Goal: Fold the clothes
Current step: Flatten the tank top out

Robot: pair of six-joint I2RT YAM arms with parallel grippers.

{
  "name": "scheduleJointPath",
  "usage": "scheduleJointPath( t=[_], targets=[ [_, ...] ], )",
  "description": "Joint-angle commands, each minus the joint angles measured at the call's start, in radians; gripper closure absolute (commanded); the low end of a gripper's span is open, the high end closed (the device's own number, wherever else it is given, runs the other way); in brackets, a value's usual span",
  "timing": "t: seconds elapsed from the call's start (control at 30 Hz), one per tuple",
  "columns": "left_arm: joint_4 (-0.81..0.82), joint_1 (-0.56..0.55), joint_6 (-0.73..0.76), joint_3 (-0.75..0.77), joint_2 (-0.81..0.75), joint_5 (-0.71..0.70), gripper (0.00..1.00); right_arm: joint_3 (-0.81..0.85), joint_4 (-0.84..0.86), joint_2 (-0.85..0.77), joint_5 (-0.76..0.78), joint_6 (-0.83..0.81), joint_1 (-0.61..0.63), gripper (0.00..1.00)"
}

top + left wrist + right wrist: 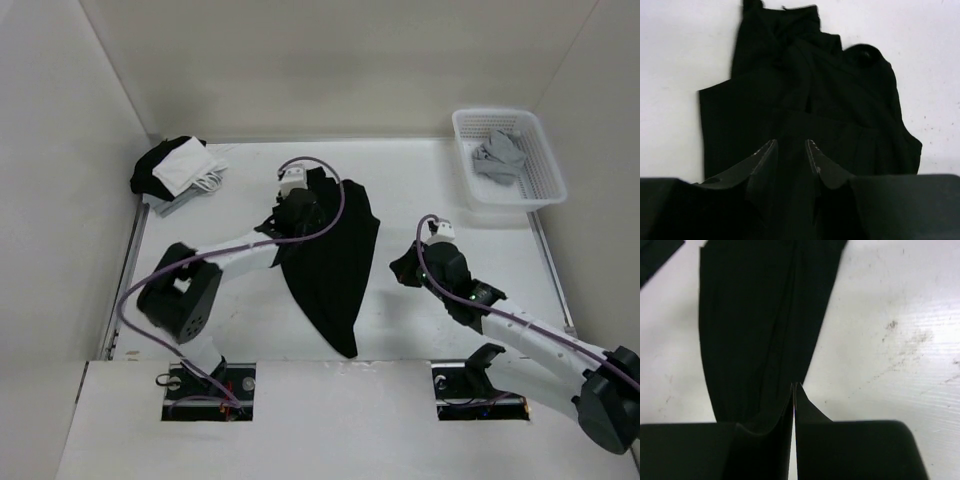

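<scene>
So the black T-shirt (335, 260) is lying roughly mid-table (410, 320), gathered into a long narrow shape that's wide at the far end and tapers to a point on the arms' side. Looks to me like we're mid-fold: it's been brought in lengthways but it's rumpled, not a tidy rectangle. The left hand (790, 145) is over the wide far end with its fingers partly apart. There's cloth right under them, but it's black on black, so I can't tell if any is actually pinched. The right hand (796, 385) is closed up tight with nothing I can see between the fingers. From above it hangs above the table just off the shirt's right edge. My guess is the next move needs one end pinched cleanly, with both layers and not just the top one, then carried over the other end, since thin fabric like this slides and bunches. There's only a narrow gap on the right between the shirt and the right hand. The left arm crowds the shirt's left side. The basket (462, 160) with the grey garment (497, 155) sits far right, the black-and-white bundle (178, 168) far left, both well apart from the shirt. Walls run close along both sides.
</scene>
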Motion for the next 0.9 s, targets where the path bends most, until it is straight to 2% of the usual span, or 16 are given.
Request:
scheduleJointPath(
  t=[0.0,0.07,0.2,0.4,0.6,0.87],
  targets=[
    [-0.046,-0.060,0.068,0.229,0.160,0.098,0.72,-0.044,0.225,0.049,-0.085,0.077,-0.035,0.93],
    [-0.103,-0.124,0.066,0.353,0.283,0.107,0.73,-0.062,0.285,0.092,-0.074,0.091,-0.056,0.92],
    [-0.140,-0.172,0.084,0.462,0.399,0.104,0.76,-0.107,0.354,0.097,-0.086,0.117,-0.087,0.91],
    [-0.204,-0.178,0.083,0.625,0.547,0.073,0.75,-0.153,0.382,0.083,-0.115,0.112,-0.102,0.90],
    [-0.200,-0.183,0.091,0.682,0.601,-0.025,0.75,-0.176,0.411,0.085,-0.148,0.115,-0.101,0.90],
    [-0.198,-0.198,0.074,0.663,0.598,-0.122,0.79,-0.177,0.428,0.105,-0.151,0.112,-0.098,0.89]
  ],
)
